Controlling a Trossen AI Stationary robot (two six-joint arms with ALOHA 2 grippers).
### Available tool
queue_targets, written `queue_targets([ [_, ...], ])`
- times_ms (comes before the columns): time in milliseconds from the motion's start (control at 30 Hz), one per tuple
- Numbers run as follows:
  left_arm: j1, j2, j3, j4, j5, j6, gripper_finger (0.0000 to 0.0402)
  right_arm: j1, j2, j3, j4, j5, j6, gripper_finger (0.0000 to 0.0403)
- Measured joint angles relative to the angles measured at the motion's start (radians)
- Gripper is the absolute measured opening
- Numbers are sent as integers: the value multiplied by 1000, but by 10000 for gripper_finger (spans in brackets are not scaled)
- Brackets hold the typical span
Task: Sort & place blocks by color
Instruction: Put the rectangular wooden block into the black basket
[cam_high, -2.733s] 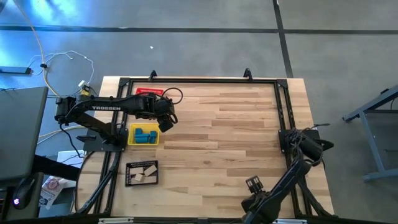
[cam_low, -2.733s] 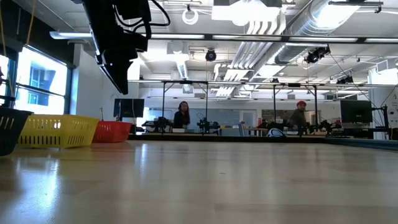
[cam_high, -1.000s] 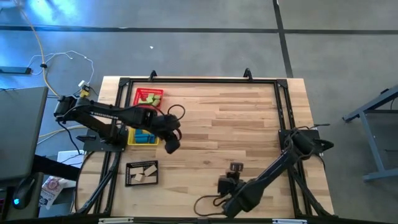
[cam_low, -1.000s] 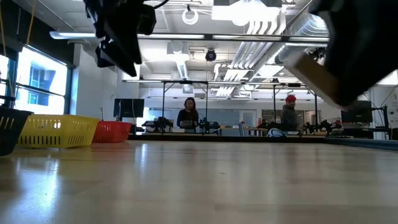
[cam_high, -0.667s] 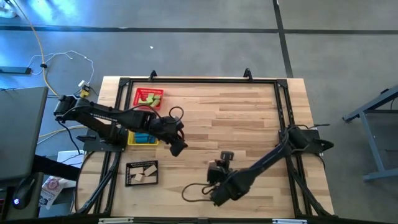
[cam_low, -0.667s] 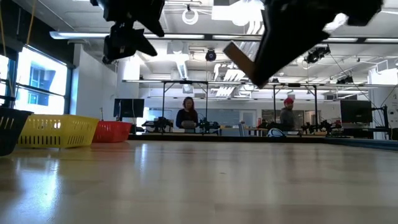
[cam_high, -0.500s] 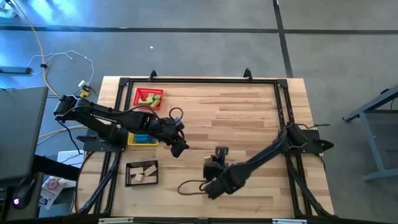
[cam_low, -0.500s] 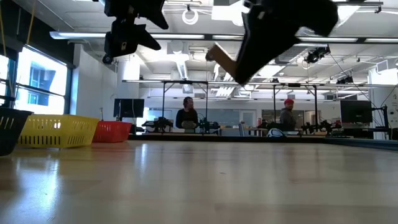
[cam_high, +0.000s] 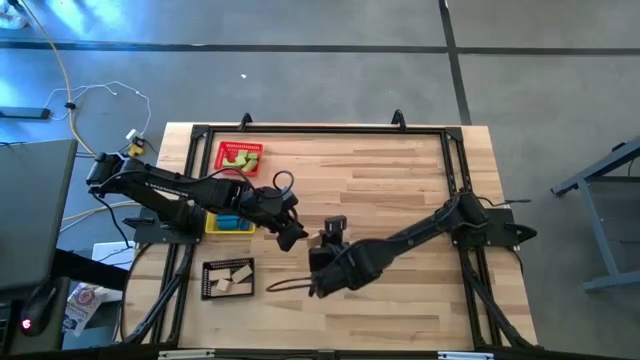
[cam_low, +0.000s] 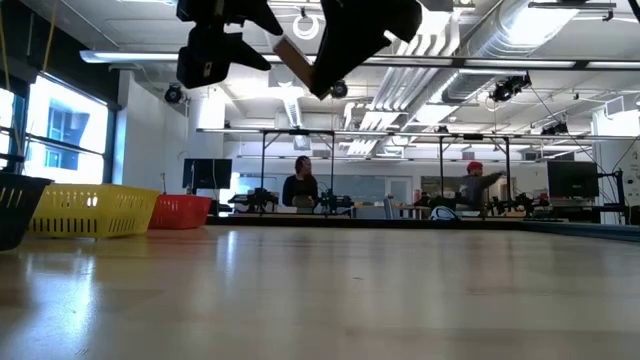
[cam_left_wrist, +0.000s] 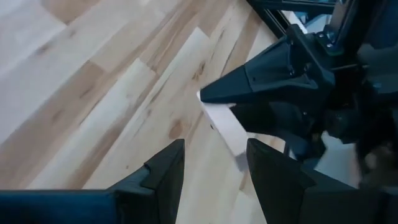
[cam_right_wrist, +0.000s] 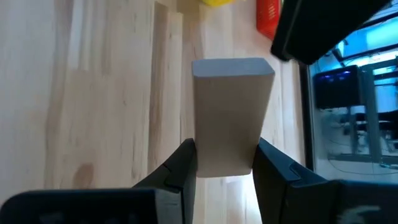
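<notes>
tan block (cam_right_wrist: 231, 116) gripped by right gripper (cam_right_wrist: 224, 163); no legible writing.

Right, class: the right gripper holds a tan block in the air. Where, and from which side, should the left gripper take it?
Probably by the free end of the tan block, which sticks out past the right gripper. Its flat faces are bare there, so the open left gripper, facing that end, could come straight on.

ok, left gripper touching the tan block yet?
Apart. In the left wrist view the left gripper is open with bare table between its fingertips and the tan block, held out by the right gripper.
</notes>
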Motion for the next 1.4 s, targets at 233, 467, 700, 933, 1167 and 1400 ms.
queue_targets([
  [233, -3, 0, 0, 0, 1, 293, 163, -20, 0, 25, 13, -118, 61, 92],
  [467, -47, 0, 0, -1, 4, 633, 163, -26, 0, 25, -10, -208, 133, 92],
  [700, -109, 0, 0, -3, 4, 874, 163, -26, 0, 25, -14, -230, 166, 92],
  [933, -143, 0, 0, 0, -4, 908, 163, -26, 0, 24, 64, -271, 166, 92],
  [1167, -143, 0, 0, 0, -52, 907, 163, -26, 0, 24, 155, -290, 169, 92],
  [1400, -144, 0, 0, -3, -45, 904, 163, -32, 0, 24, 167, -272, 176, 92],
])
